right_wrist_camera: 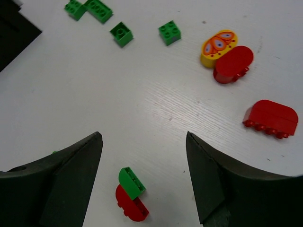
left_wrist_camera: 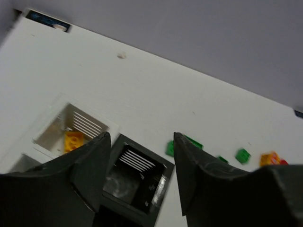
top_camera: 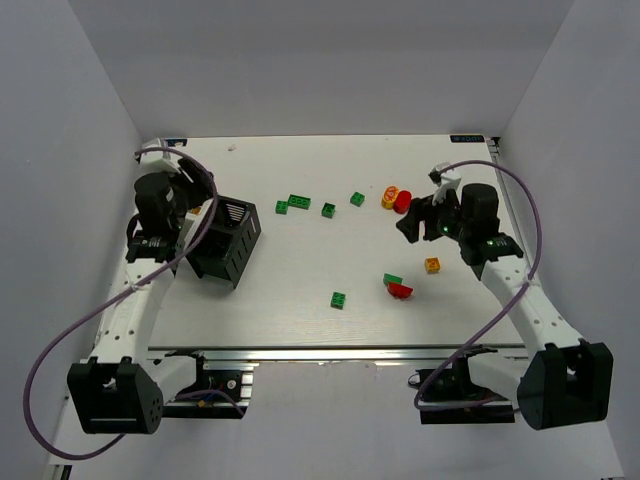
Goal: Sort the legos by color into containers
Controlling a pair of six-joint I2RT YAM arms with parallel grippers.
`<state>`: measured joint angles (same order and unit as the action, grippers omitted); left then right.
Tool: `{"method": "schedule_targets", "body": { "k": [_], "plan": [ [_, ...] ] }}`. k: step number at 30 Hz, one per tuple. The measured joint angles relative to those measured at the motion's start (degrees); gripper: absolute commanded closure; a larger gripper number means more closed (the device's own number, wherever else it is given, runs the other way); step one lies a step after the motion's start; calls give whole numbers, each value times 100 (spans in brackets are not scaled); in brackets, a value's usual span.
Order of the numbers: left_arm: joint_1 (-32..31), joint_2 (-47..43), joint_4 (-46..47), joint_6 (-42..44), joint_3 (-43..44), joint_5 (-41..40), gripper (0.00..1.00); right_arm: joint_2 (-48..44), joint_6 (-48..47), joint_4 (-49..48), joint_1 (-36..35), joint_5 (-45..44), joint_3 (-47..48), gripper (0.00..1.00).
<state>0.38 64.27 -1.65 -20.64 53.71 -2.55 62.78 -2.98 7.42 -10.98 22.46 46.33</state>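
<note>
My left gripper (left_wrist_camera: 141, 142) is open and empty above the black slotted bin (left_wrist_camera: 137, 175). To that bin's left, a white bin (left_wrist_camera: 52, 135) holds a yellow-orange brick (left_wrist_camera: 73, 140). In the top view the left gripper (top_camera: 188, 216) hangs by the black bin (top_camera: 225, 240). My right gripper (right_wrist_camera: 144, 142) is open and empty above the table, short of a green half-round brick (right_wrist_camera: 131, 182) lying against a red one (right_wrist_camera: 132, 208). Beyond it lie a yellow-orange printed brick (right_wrist_camera: 218, 47), two red bricks (right_wrist_camera: 233, 64) (right_wrist_camera: 271, 118) and several green bricks (right_wrist_camera: 98, 9). In the top view the right gripper (top_camera: 410, 226) is at the right.
In the top view, green bricks (top_camera: 299, 201) (top_camera: 338, 299) are scattered across the table's middle, and an orange brick (top_camera: 432, 265) lies near the right arm. White walls enclose the table on three sides. A second white bin is mostly hidden under the left arm.
</note>
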Motion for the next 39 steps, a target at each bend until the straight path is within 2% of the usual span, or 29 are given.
{"method": "schedule_targets", "body": {
  "k": [5, 8, 13, 18, 24, 31, 39],
  "plan": [
    [-332, -363, -699, -422, -205, 826, 27, 570, 444, -9, 44, -553, 374, 21],
    [-350, -531, -1071, -588, -409, 1152, 26, 977, 245, -7, 57, -507, 535, 11],
    [-350, -1110, -1484, -824, -793, 1506, 26, 1810, -1178, 232, 103, -2, 984, 11],
    [-350, -1497, -1637, -988, -890, 1768, 25, 2909, -2599, 671, 256, 459, 1937, 11],
    [-350, -1547, -1849, -1049, -901, 2048, 25, 4266, -3521, 1272, 450, 715, 3375, 11],
    [-350, -1547, -2026, -1086, -901, 2146, 24, 5010, -3941, 1480, 492, 791, 3832, 11],
    [-350, -1502, -2063, -1187, -898, 2170, 23, 5458, -3934, 1408, 492, 697, 4033, 10]
  ]
}}
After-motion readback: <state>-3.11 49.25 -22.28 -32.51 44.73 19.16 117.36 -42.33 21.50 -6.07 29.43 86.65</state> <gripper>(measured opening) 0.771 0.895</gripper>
